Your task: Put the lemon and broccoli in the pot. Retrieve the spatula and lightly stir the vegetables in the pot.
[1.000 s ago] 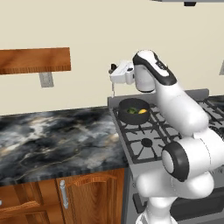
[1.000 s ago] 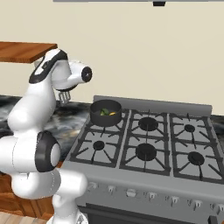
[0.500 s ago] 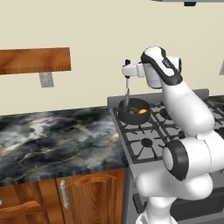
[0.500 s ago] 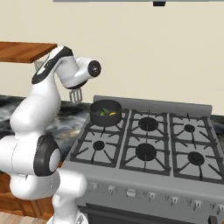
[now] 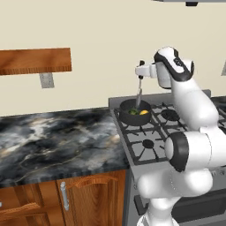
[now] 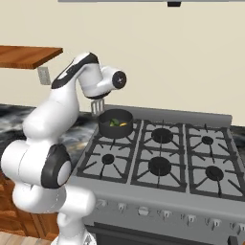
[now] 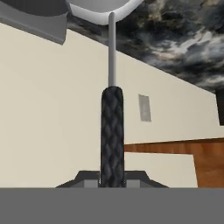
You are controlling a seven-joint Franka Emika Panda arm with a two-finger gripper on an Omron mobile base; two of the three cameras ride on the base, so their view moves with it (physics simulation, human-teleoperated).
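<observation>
A grey steel gas stove (image 6: pixel 158 165) with six black grated burners stands against a plain cream wall (image 5: pixel 88 26). To the stove's left runs a bench (image 5: pixel 53 141) topped in dark, cloud-veined marble, with reddish wooden cabinet doors (image 5: pixel 88 198) and a silver bar handle (image 5: pixel 65 196) below it. Above the bench, a brown wooden shelf (image 5: pixel 35 61) juts from the wall, with a small grey wall plate (image 5: pixel 46 80) just under it.

On the stove's back-left burner sits the round, shallow dark grey-black metal pot (image 5: pixel 134 111) with straight sides. Inside it lie the small bright yellow roundish lemon (image 5: pixel 144 112) and the small dark green bumpy broccoli floret (image 5: pixel 133 111), close together.

The white arm's gripper (image 5: pixel 141 70) hangs above the pot, its jaws clenched on the upper end of the slim spatula (image 5: pixel 139 95). The spatula hangs almost upright over the pot. In the hand view its handle (image 7: pixel 112 135) shows a black, cross-hatched grip between the fingertips (image 7: pixel 89 178), narrowing into a thin grey shaft. In the right base view the silver-grey slotted flat head (image 6: pixel 97 106) hangs at the pot's left rim; whether it touches the vegetables cannot be told.
</observation>
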